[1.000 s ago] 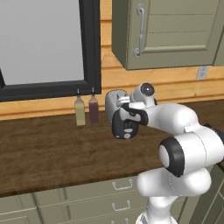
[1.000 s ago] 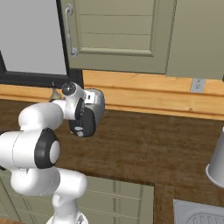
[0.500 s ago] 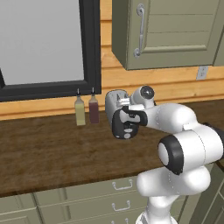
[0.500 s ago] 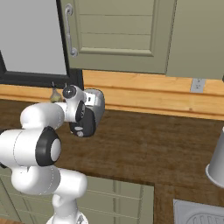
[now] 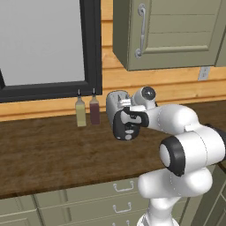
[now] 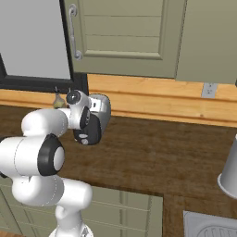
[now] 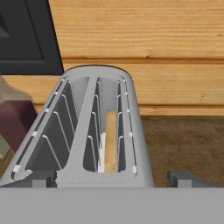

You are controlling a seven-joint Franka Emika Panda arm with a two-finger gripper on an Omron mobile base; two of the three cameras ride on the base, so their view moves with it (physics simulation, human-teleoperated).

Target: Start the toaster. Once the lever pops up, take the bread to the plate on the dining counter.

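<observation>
Left base view: the toaster (image 5: 115,102) was seen at centre frame, just right of two bottles (image 5: 87,110), with the gripper (image 5: 126,122) held against its near end; finger spacing could not be told. Right base view: the toaster (image 6: 101,107) was found left of centre. Hand view: the bread (image 7: 110,140) was seen sunk in the toaster's right slot.

A dark wood-grain countertop (image 5: 48,150) with pale green handled drawers (image 5: 88,205) runs beneath a black-framed window (image 5: 90,48), horizontal honey-coloured wall planks (image 6: 152,99) and sage-green upper cabinets (image 5: 176,33).
</observation>
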